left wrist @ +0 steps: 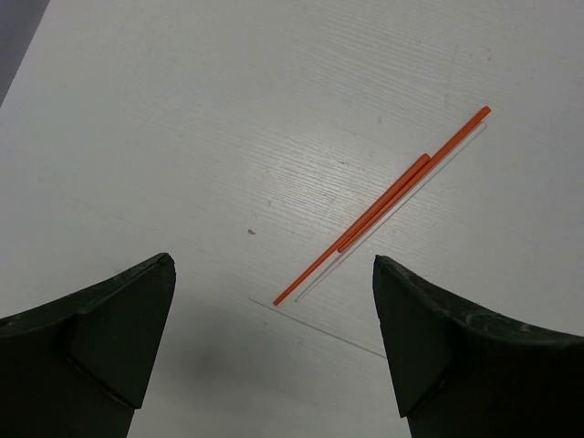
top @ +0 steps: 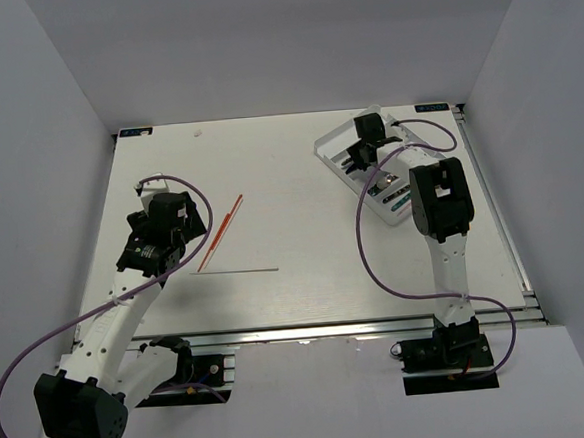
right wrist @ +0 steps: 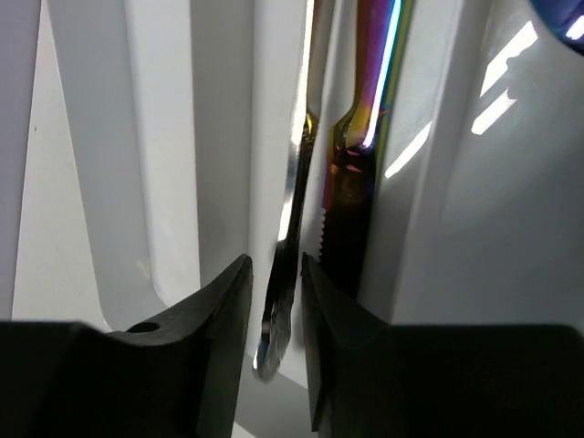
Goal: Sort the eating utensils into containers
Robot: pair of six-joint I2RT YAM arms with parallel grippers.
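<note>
Dark jaws of the right gripper (right wrist: 276, 310) are filling the bottom of the right wrist view. They are standing narrowly apart on either side of a silver utensil (right wrist: 290, 219). A sliver of white is showing beside the metal, so it cannot be told whether they are pinching it or only flanking it. This utensil is lying lengthwise, low inside one long compartment of the white tray (right wrist: 219, 119). It is resting just beside an iridescent purple and gold utensil (right wrist: 351, 182), seemingly in that same compartment.

Well apart from the tray, off to its left, the left gripper (left wrist: 274, 338) is hovering over the tabletop (left wrist: 182, 109). Its jaws are spread wide and holding nothing. Two thin orange-red sticks (left wrist: 383, 205) are lying just ahead of it, outside the tray, with a pale thin stick alongside them.

The step in hand looks like setting the silver utensil into its compartment. The next move is probably calling for the right jaws to part fully and rise straight out without dragging the neighbouring utensil. After that, the flat, slim sticks will likely be demanding a low, careful pinch from the left arm.
</note>
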